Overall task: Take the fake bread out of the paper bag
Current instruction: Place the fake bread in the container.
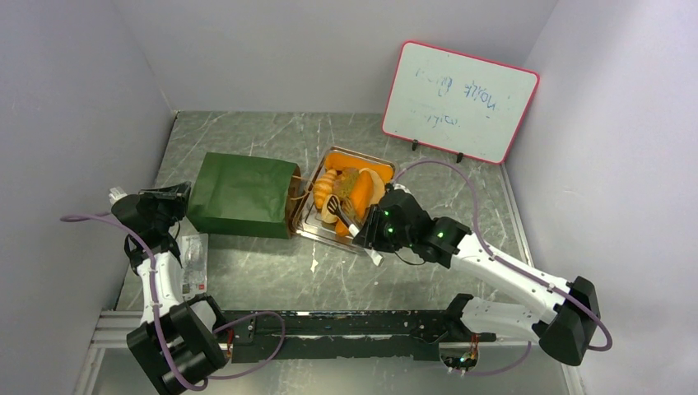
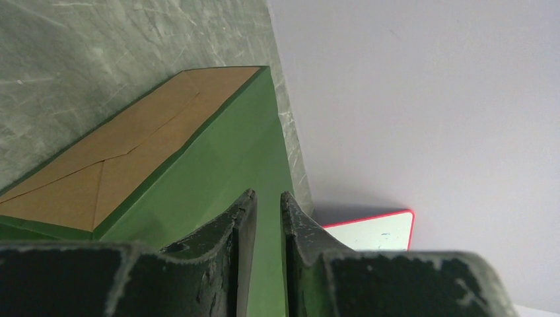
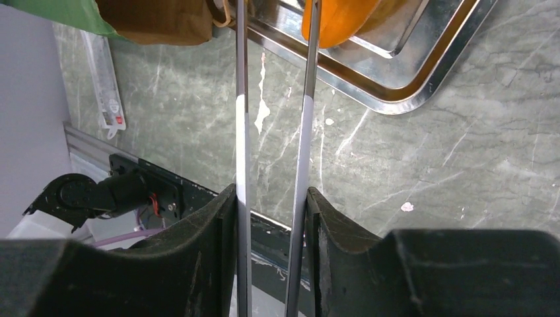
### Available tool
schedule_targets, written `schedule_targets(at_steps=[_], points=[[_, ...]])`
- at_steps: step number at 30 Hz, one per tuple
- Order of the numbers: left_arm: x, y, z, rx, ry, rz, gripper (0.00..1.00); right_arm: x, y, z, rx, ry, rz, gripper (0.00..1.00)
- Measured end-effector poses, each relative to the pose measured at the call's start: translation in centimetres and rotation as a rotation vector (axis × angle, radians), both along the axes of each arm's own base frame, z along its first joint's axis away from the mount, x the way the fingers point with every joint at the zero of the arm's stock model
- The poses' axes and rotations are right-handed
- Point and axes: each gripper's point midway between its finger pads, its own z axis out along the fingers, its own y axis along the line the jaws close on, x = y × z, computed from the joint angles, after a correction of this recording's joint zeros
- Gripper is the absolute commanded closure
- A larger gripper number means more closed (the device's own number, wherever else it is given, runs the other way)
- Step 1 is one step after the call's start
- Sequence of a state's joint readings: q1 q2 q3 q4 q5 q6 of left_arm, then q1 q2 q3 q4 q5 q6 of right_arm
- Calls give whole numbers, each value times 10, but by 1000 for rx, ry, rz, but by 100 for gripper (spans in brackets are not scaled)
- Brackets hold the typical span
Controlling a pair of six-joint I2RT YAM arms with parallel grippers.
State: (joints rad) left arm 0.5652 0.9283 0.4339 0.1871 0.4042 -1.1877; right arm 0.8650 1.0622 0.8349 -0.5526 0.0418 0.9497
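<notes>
The dark green paper bag (image 1: pixel 239 196) lies on its side, its mouth facing a steel tray (image 1: pixel 317 230). Several orange pieces of fake bread (image 1: pixel 358 188) are piled in the tray. My right gripper (image 1: pixel 362 230) is shut on metal tongs (image 3: pixel 241 99), one arm against each finger, and the tongs reach over the tray's near rim (image 3: pixel 422 72) beside an orange piece (image 3: pixel 337 16). The tong tips are cut off in the right wrist view. My left gripper (image 2: pixel 267 197) is at the bag's closed brown bottom (image 2: pixel 119 162), over its green side. Its jaws stand a narrow gap apart, nothing pinched.
A red-framed whiteboard (image 1: pixel 459 100) stands at the back right. A clear plastic packet (image 1: pixel 193 259) lies on the table near the left arm. Grey walls close in on three sides. A black rail (image 1: pixel 346 325) runs along the near edge.
</notes>
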Motion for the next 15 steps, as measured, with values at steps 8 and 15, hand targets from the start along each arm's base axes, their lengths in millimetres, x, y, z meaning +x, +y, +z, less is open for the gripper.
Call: schedule_targets(at_steps=[8, 15], points=[[0, 0, 0, 1, -1, -1, 85, 3, 3, 9, 15, -14, 1, 63], [0, -1, 0, 1, -1, -2, 84, 2, 3, 17, 6, -27, 2, 63]])
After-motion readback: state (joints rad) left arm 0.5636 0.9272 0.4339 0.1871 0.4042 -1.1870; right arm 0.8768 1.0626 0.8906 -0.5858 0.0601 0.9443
